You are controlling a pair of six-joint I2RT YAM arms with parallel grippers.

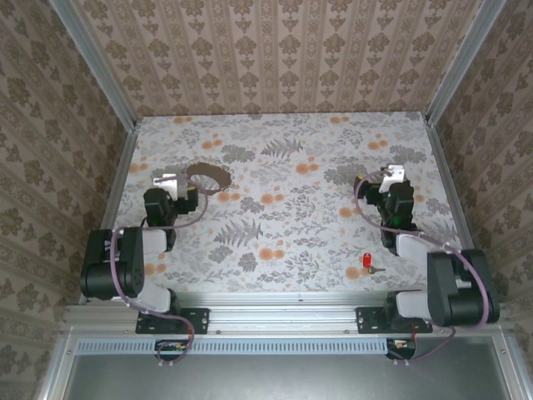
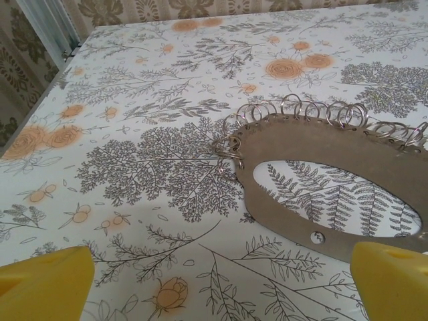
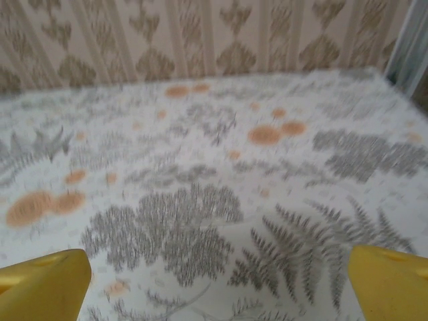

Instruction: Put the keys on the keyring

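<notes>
key [image 1: 367,260]: red head, short dark blade, flat on the table [image 1: 283,242] at the near edge, just left of the right arm's base links. keyring [image 2: 301,140]: well apart at far left, a brown oval band lying flat, with a row of small silvery rings [image 2: 294,108] along its far edge.

left gripper [image 2: 215,284]: wide, empty, low over the table just short of the band. right gripper [image 3: 217,281]: wide, empty, facing the far wall with the key behind it. task not begun.

risks:
- the key is tiny and flat, so the fingers may skid it or push it off the near edge.
- the right arm must fold back tightly to reach it.
- the band is loose and may slide when a ring is pressed.
- the rings look tight for threading.
</notes>
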